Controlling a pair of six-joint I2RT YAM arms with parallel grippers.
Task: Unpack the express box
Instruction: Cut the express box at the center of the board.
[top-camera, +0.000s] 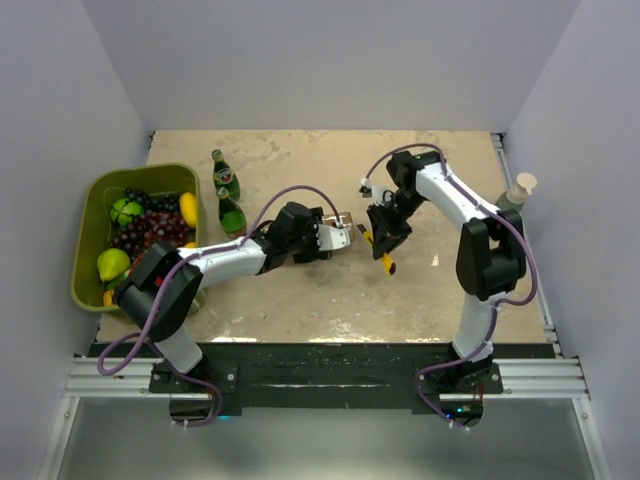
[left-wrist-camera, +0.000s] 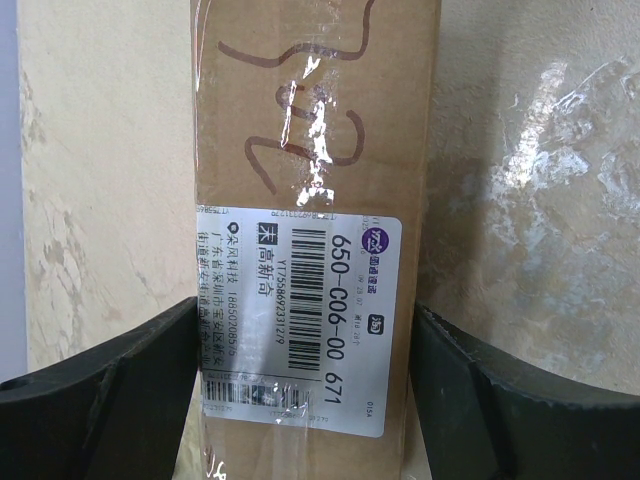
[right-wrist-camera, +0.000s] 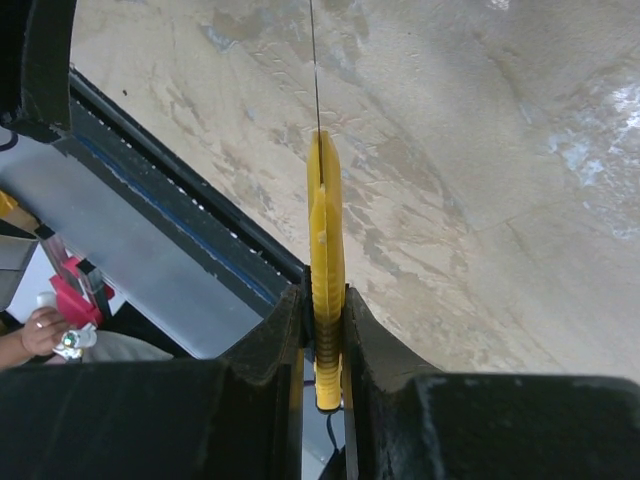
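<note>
- Overhead, we see the express box (top-camera: 346, 220) held above the table (top-camera: 300, 290) near the middle, mostly hidden under the left gripper (top-camera: 335, 237), which reaches over it from the left.
- Just to its right, and apart from it, the right gripper (top-camera: 385, 238) carries the yellow utility knife (top-camera: 386, 264). A green bin (top-camera: 90, 205) of fruit and two green bottles (top-camera: 228, 195) stand well off to the left.
- From the left wrist, we find the box (left-wrist-camera: 320, 150) running lengthwise away from the camera. Its white shipping label (left-wrist-camera: 300, 320) faces up and glossy clear tape (left-wrist-camera: 318, 150) runs along the top.
- The left gripper (left-wrist-camera: 305, 335) has its fingers (left-wrist-camera: 110, 390) pressed against both long sides of the carton, holding it above the table (left-wrist-camera: 530, 200).
- From the right wrist, we see the right gripper (right-wrist-camera: 325, 335) pinching the knife (right-wrist-camera: 325, 230) by its handle. A thin blade (right-wrist-camera: 315, 60) is out and points away over bare table (right-wrist-camera: 500, 150); no box shows in this view.
- We judge the task to be at an early stage: the box is steadied and the tool is in hand, but the tape looks uncut and the carton closed.
- Bringing the blade to the seam, slitting the tape, opening the flaps and lifting out the contents all appear to be left.
</note>
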